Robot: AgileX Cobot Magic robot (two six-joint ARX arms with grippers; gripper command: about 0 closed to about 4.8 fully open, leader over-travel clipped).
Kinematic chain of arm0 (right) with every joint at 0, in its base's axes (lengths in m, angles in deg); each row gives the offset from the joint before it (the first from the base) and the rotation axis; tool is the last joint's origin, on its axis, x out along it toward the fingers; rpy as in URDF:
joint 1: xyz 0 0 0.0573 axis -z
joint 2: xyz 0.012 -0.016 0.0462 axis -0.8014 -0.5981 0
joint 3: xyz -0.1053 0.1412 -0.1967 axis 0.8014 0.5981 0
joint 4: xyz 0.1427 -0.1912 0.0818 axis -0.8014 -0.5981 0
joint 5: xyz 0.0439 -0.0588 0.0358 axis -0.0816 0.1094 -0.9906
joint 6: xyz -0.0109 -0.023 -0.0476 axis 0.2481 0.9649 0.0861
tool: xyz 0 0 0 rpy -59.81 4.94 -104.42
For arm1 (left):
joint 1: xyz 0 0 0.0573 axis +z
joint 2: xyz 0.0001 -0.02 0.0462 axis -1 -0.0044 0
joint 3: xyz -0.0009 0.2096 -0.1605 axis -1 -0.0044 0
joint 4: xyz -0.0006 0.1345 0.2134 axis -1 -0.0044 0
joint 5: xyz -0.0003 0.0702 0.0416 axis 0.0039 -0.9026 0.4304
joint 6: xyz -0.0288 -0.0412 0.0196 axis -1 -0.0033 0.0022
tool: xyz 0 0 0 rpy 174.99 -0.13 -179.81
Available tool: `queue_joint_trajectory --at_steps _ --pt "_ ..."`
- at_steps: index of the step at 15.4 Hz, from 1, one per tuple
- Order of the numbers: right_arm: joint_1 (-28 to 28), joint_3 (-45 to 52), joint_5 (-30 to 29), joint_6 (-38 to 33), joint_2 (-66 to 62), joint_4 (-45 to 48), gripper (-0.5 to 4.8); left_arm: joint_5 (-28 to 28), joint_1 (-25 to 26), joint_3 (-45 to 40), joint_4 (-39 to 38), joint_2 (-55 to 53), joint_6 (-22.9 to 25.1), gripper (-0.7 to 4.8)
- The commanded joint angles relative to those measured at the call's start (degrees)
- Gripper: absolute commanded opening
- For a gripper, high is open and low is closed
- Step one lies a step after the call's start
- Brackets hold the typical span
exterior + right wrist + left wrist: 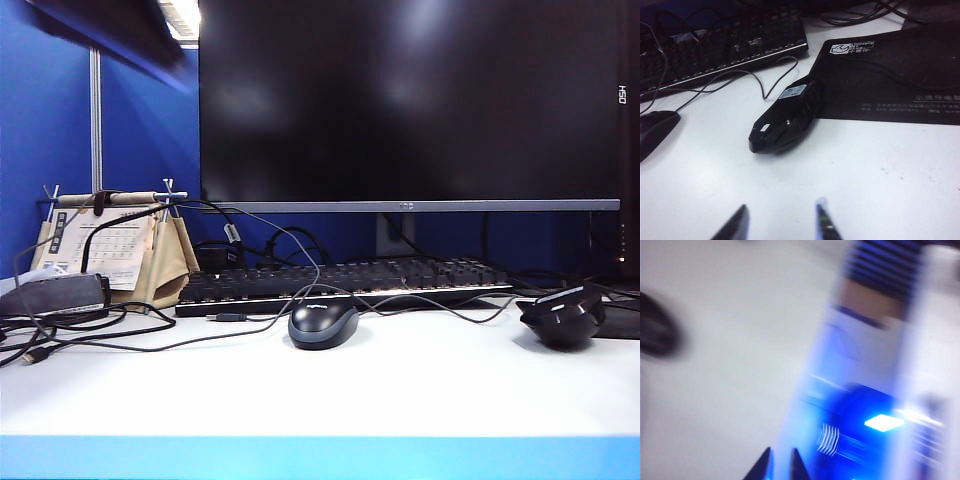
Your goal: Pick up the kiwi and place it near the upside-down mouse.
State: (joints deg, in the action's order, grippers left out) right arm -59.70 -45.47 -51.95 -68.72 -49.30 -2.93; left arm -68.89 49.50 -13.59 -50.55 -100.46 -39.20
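Kiwi is the fruit to be moved, yet no picture shows it, so which way it lies from either claw, and how its long axis runs, cannot be told.

Nearest in the right wrist view, the right gripper [781, 222] hangs over bare white table [880, 170] with its fingers spread and nothing between them. Just beyond, at frame centre, lies the upside-down mouse [785, 120], belly up, its rear end resting on the edge of the black mouse pad [890, 80]. Farther off, at the upper left, sits the keyboard [725, 42].

The left gripper [780, 466] shows as two dark tips close together at the bottom edge of a badly smeared frame; whether it is open or shut I cannot tell.

In the exterior view the upside-down mouse [563, 314] sits at the right, the other mouse [323, 324] at centre, so the right arm looks better placed for the drop-off.
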Motion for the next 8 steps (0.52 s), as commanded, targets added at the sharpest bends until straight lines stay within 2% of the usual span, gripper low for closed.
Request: queue_joint_trajectory --at_steps 1,3,4,5,6,8 --pt "-0.02 0.2 0.83 -0.07 0.07 -0.09 1.77 -9.18 0.07 0.24 18.78 -2.58 3.63 0.57" --pt "0.0 0.24 1.73 -0.22 0.07 -0.09 1.82 -7.1 0.07 0.24 24.3 -2.62 3.67 0.57" --pt "-0.07 0.24 3.43 -0.26 0.07 -0.09 1.82 -3.65 0.07 0.24 25.88 -2.73 3.02 0.57" --pt "-0.02 0.24 5.11 -0.28 0.07 -0.07 1.82 3.43 0.2 0.24 26.77 -3.02 1.66 0.57" --pt "-0.02 0.24 6.6 -0.28 0.04 0.02 2.03 8.96 0.63 0.24 27.17 -3.32 0.2 0.57" --pt "-0.02 0.24 9.99 -0.28 0.04 0.39 2.49 15.37 0.87 0.24 27.74 -4.17 -1.29 0.57"
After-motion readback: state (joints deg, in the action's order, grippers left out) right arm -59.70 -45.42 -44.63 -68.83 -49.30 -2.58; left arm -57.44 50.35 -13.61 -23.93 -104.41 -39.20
